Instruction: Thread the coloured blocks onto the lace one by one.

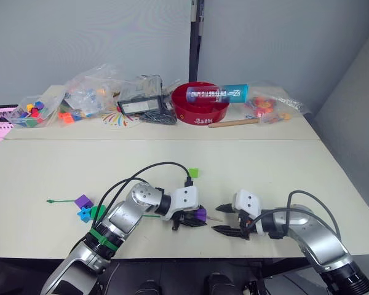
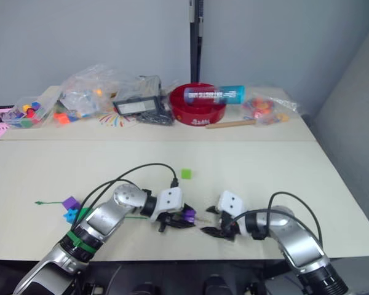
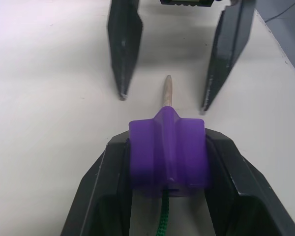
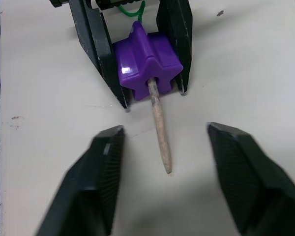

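My left gripper (image 1: 194, 220) is shut on a purple block (image 3: 167, 152) near the table's front edge. The lace's pale stiff tip (image 4: 159, 132) pokes out through the block's hole towards my right gripper (image 1: 224, 219). That gripper stands open, one finger on each side of the tip, not touching it. The green lace (image 1: 61, 201) trails off to the left across the table. Along it sit another purple block (image 1: 82, 201), a sky blue block (image 1: 85, 214) and a darker green block (image 1: 98, 212). Alone farther back lies a light green block (image 1: 194, 173).
At the back of the table (image 1: 49, 166) stand a red bowl (image 1: 200, 110) with a blue tube (image 1: 221, 93) across it, clear bags of toy pieces (image 1: 46, 107), a black device (image 1: 140, 106) and a wooden stick (image 1: 234, 123). The table's front edge is close below both grippers.
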`<state>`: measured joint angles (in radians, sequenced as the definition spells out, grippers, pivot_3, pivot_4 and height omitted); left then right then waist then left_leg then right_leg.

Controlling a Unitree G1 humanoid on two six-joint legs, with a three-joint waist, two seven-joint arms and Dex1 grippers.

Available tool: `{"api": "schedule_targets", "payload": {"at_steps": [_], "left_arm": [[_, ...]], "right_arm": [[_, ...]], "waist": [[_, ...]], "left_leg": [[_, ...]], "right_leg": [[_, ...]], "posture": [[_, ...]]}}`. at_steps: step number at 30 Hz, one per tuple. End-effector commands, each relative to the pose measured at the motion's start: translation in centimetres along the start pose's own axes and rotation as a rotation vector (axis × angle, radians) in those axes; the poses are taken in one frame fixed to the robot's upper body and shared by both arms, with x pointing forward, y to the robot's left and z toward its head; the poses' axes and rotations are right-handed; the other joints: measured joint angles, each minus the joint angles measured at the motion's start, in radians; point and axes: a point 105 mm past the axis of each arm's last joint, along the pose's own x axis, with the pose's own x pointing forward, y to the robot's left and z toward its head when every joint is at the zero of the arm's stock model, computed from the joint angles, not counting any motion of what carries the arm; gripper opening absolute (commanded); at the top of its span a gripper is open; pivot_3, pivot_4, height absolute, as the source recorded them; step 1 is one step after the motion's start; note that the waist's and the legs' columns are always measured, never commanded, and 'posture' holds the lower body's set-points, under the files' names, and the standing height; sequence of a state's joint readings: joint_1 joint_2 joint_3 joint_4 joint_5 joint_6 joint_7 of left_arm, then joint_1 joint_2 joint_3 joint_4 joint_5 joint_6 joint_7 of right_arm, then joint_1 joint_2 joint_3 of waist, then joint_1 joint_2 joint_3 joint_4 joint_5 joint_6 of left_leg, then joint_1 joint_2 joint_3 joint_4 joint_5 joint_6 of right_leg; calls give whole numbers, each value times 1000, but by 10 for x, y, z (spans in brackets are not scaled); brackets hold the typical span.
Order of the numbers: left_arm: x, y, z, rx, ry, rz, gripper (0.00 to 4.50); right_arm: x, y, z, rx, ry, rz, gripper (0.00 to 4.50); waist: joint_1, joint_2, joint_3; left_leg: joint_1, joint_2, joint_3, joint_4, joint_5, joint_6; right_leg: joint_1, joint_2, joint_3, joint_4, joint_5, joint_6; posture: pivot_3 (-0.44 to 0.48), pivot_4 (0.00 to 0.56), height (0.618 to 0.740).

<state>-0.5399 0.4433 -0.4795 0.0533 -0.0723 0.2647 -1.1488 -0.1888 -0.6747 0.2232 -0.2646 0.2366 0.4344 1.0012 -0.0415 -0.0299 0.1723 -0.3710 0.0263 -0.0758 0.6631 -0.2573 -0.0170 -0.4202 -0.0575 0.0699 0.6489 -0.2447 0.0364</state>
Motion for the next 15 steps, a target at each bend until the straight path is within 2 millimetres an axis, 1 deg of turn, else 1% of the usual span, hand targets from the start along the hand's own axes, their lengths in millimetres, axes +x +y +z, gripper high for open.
{"api": "schedule_targets", "payload": {"at_steps": [1,4,5,8,10,12,15], "left_arm": [[-3,1,4,31,8,-3,1394],[-3,2,4,33,10,-4,1394],[-3,1,4,34,11,-4,1394],[-6,1,4,35,11,-4,1394],[-12,2,4,31,13,4,1394],[-25,2,-1,15,30,18,1394],[-54,4,-17,-19,93,68,1394]], "right_arm": [[-1,1,4,-28,-11,8,1301],[-1,0,4,-35,-8,8,282],[-1,0,4,-37,-7,8,19],[-1,-2,4,-45,-3,5,0],[-1,-4,6,-55,-5,5,0],[-3,-6,9,-76,-3,13,0],[-11,-9,13,-122,19,46,0]], "waist": [[0,0,0],[0,0,0],[0,0,0],[0,0,0],[-2,0,0],[-4,0,0],[-6,0,0]], "left_leg": [[0,0,0,0,0,0],[0,0,0,0,0,0],[0,0,0,0,0,0],[0,0,0,0,0,0],[0,0,0,0,0,0],[0,0,0,0,0,0],[0,0,0,0,0,0]], "right_leg": [[0,0,0,0,0,0],[0,0,0,0,0,0],[0,0,0,0,0,0],[0,0,0,0,0,0],[0,0,0,0,0,0],[0,0,0,0,0,0],[-1,0,0,1,0,0]], "posture": [[0,150,731],[0,150,731],[0,150,731],[0,150,731],[0,150,731],[0,150,731],[0,150,731]]}}
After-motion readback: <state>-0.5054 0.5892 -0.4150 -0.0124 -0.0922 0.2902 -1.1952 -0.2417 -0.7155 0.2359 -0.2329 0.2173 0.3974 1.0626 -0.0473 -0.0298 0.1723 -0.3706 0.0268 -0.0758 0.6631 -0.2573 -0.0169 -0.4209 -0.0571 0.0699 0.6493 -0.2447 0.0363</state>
